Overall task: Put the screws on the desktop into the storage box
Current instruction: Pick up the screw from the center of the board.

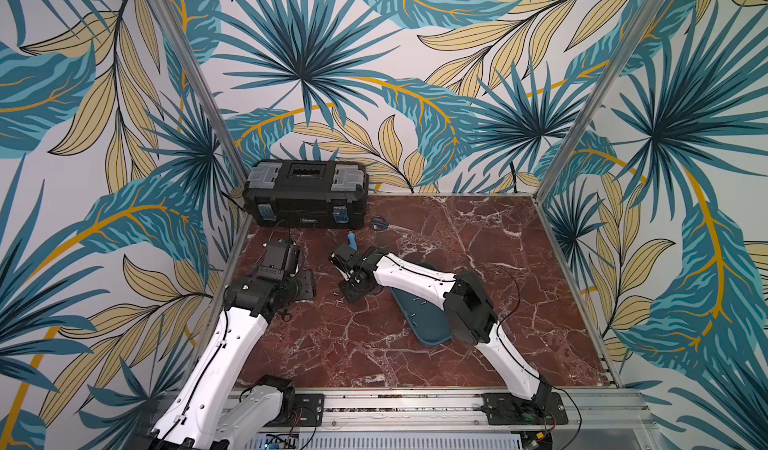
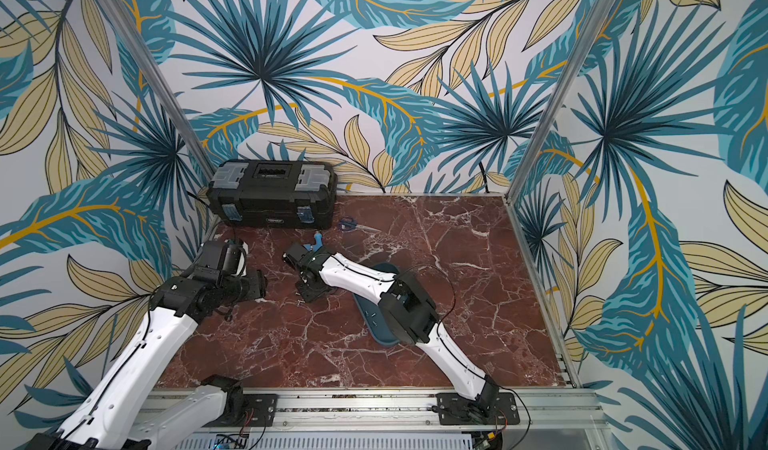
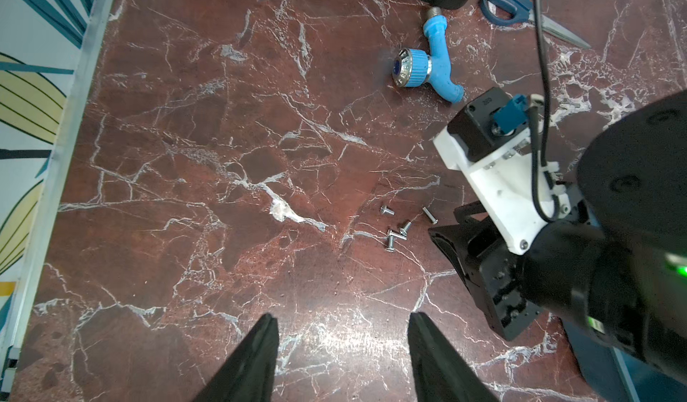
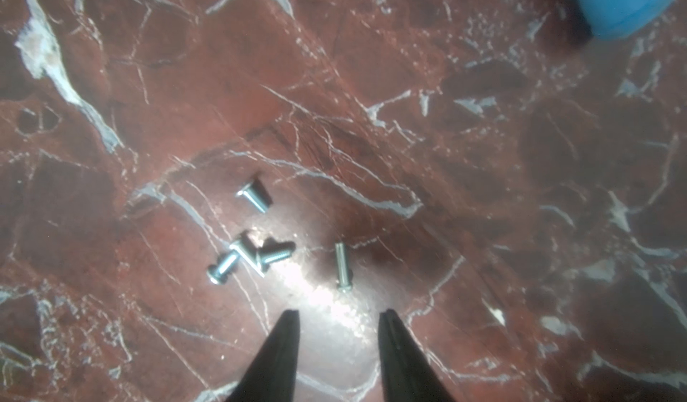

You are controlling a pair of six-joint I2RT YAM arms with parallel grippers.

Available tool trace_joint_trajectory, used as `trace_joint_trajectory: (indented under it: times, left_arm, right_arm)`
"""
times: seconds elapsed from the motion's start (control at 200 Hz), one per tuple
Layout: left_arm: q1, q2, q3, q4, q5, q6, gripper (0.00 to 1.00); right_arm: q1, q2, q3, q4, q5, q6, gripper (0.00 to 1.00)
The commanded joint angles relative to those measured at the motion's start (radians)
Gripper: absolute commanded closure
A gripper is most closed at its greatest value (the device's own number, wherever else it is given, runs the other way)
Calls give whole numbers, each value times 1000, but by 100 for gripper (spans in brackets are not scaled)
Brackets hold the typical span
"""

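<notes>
Several small silvery screws (image 4: 252, 259) lie in a loose cluster on the red-brown marble desktop (image 1: 457, 240), and one more screw (image 4: 342, 266) lies apart, just beyond my right fingertips. My right gripper (image 4: 340, 313) hovers low over them, open, with nothing between its fingers. The left wrist view shows the same screws (image 3: 394, 229) with the right gripper's black body beside them. My left gripper (image 3: 342, 318) stands open and empty over bare marble, short of the cluster. The teal storage box (image 1: 419, 327) lies under the right arm, with a few screws (image 1: 417, 300) inside it.
A black toolbox (image 1: 305, 194) stands at the back left. A blue pipe fitting (image 3: 427, 69) and blue-handled scissors (image 3: 520, 6) lie in front of it. Aluminium rails (image 1: 415, 404) edge the desktop, and leaf-patterned walls close in three sides.
</notes>
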Motion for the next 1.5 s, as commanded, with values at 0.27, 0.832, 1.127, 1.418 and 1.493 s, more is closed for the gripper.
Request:
trace_joint_trajectory:
  times: [0.27,0.832,1.127,1.418,1.493]
  left_arm:
    - [10,10,-31,16,15,13,40]
    - [9,33,-21,5,28,18,40]
    - [9,37,-19,3,30,20,40]
    - [8,45,-18,0,37,21,40]
    - [9,45,-18,2,37,21,40]
  right_arm:
    - [7,103,77,-94,37,-14,70]
    - [8,144,94,-145,49,-12,78]
    - [8,194,129,-145,28,-32,77]
    - [9,209,130,-144,8,-22,85]
    - [9,202,129,-143,8,-24,90]
